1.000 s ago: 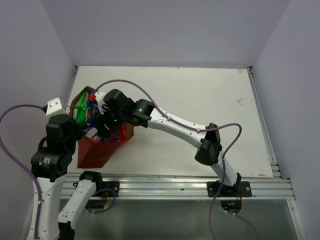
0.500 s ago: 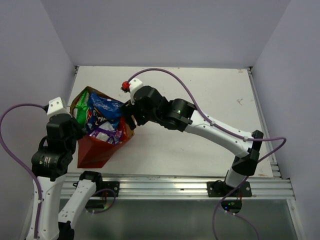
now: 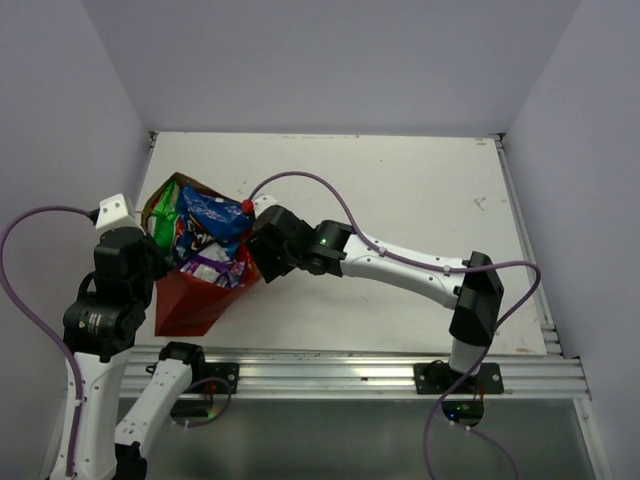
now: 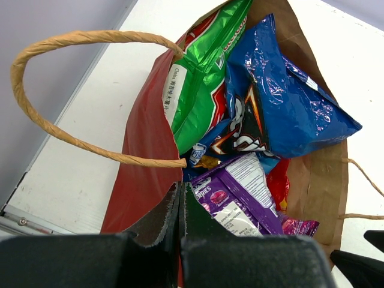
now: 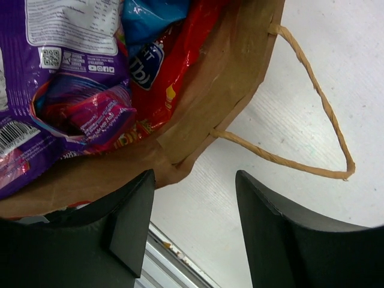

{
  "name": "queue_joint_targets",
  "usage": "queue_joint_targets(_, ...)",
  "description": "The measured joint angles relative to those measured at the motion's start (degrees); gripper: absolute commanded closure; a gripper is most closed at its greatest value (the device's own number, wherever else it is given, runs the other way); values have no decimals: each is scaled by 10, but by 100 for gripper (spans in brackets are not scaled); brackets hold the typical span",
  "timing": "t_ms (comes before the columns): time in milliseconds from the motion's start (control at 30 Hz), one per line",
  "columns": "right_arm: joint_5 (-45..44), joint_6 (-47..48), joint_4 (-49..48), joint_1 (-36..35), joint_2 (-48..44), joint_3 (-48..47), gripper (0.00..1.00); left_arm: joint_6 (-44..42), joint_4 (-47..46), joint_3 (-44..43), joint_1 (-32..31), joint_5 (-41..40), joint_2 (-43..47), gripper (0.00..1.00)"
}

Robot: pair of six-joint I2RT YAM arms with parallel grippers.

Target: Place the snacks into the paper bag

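Right pincer: the right gripper [image 5: 195,180] is spread wide with nothing between the jaws, and it hangs just over the bag's right rim.
Left pincer: the left gripper [image 4: 180,201] is pressed together and, by the look of it, pinches the bag's red left wall at the rim.
Bag: the tall reddish-brown paper bag with a tan inside [image 4: 141,144] leans against the left edge of the white tabletop [image 3: 400,190], towards the near-left corner.
Long axis: the bag's base sits nearer the near edge and its open mouth tips towards the far edge.
Key relation: the mouth lies just left of the right gripper and partly under it. That is the free arm and the one placed to push, since the left one is busy holding the wall.
Packets, counted: there are four, all inside the mouth.
One: the large shiny blue Doritos bag [image 4: 282,102] stands well proud of the rim.
Two: the green-white chip bag with a red logo [image 4: 204,78] lies against the left wall.
Three: the red snack-mix bag [image 5: 180,54] is low down, against the tan right wall.
Four: the small purple packet [image 4: 234,192] lies on top, nearest both pincers.
Handles: there are two thin string loops. The left string handle [image 4: 78,39] arches free, and the right string handle [image 5: 321,111] lies out on the tabletop.
Judgement: the packing looks nearly done, with the blue bag the one to seat deeper.
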State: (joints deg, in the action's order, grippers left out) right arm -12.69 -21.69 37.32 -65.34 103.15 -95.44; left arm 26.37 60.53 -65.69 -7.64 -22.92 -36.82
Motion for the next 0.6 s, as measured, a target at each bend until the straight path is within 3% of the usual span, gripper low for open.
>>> queue_joint_targets(367,7,-11,-57,6,38,1,51,0,0,0,-8,-1,0,100)
queue_joint_targets(467,7,-13,-58,9,56,3,66,0,0,0,-9,-1,0,100)
queue_joint_targets(500,8,-14,-57,9,61,4,87,0,0,0,-10,-1,0,100)
queue_joint_targets(567,14,-17,-63,11,66,9,100,0,-2,0,-12,1,0,100)
queue_joint_targets(600,15,-18,-64,12,67,10,100,-1,-5,1,-13,3,1,100)
